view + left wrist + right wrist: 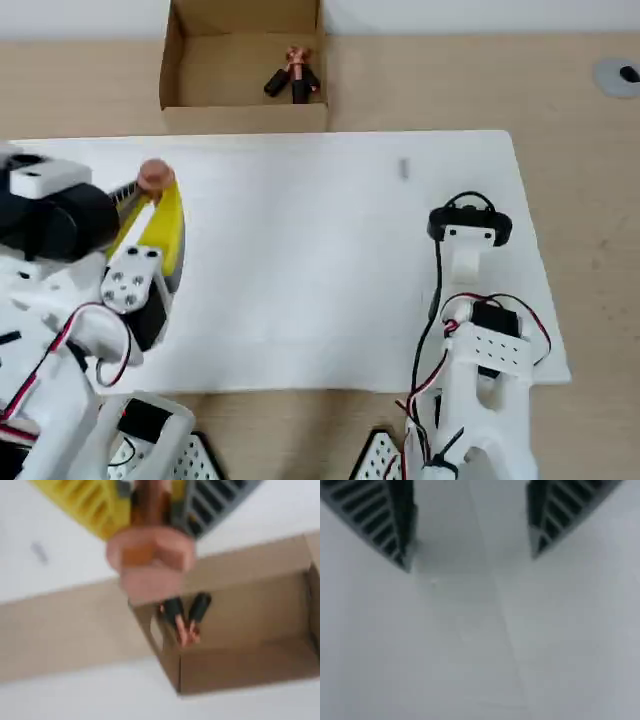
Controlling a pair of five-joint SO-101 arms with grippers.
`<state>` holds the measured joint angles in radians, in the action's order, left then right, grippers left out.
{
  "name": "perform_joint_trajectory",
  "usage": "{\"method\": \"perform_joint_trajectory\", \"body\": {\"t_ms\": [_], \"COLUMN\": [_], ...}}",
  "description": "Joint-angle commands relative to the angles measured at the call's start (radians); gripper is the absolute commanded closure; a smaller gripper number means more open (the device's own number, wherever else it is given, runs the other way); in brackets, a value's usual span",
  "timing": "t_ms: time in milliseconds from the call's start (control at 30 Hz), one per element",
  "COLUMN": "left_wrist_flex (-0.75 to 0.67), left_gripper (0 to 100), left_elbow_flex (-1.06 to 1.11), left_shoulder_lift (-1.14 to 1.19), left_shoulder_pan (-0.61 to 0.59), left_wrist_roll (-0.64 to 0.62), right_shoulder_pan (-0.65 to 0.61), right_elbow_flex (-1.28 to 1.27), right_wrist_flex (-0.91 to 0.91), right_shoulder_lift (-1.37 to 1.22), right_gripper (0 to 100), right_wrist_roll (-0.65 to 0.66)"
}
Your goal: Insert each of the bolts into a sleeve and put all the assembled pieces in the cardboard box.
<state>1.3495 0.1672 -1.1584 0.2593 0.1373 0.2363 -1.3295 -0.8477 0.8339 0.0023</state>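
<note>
The left end effector (150, 196) is clamped on a copper bolt (153, 176), held over the sheet (300, 270) on the surface, near the box (245, 119). I cannot tell whether it wears a sleeve. Three pieces (293, 78) lie in the box, so I judge this one is what's left. The right end effector (470, 562) hangs with fingers apart, empty. No readable writing anywhere

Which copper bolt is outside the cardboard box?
The bolt clamped in the left gripper over the white mat; the other three lie inside the cardboard box.
</note>
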Motion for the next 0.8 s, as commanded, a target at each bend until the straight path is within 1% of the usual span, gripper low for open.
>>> {"method": "perform_joint_trajectory", "body": {"t_ms": [0, 133, 233, 333, 567, 767], "left_wrist_flex": [0.055, 0.098, 0.129, 0.196, 0.215, 0.284], "left_gripper": [99, 99, 99, 99, 99, 99], "left_elbow_flex": [-0.023, -0.003, 0.066, 0.141, 0.404, 0.379], "left_shoulder_lift": [-0.004, -0.076, -0.162, -0.302, -0.682, -0.670], "left_shoulder_pan": [0.003, 0.014, 0.006, 0.005, 0.009, 0.005], "left_wrist_roll": [-0.040, -0.048, -0.048, -0.046, -0.044, -0.044], "right_shoulder_pan": [0.018, 0.018, 0.018, 0.018, 0.016, 0.013], "right_elbow_flex": [-0.002, -0.002, -0.002, -0.002, -0.002, -0.002], "right_wrist_flex": [0.038, 0.038, 0.038, 0.038, 0.038, 0.037], "right_shoulder_lift": [0.012, 0.012, 0.012, 0.012, 0.012, 0.012], "right_gripper": [80.6, 80.5, 80.6, 80.6, 80.6, 80.6], "right_wrist_roll": [0.006, 0.006, 0.006, 0.006, 0.005, 0.005]}}
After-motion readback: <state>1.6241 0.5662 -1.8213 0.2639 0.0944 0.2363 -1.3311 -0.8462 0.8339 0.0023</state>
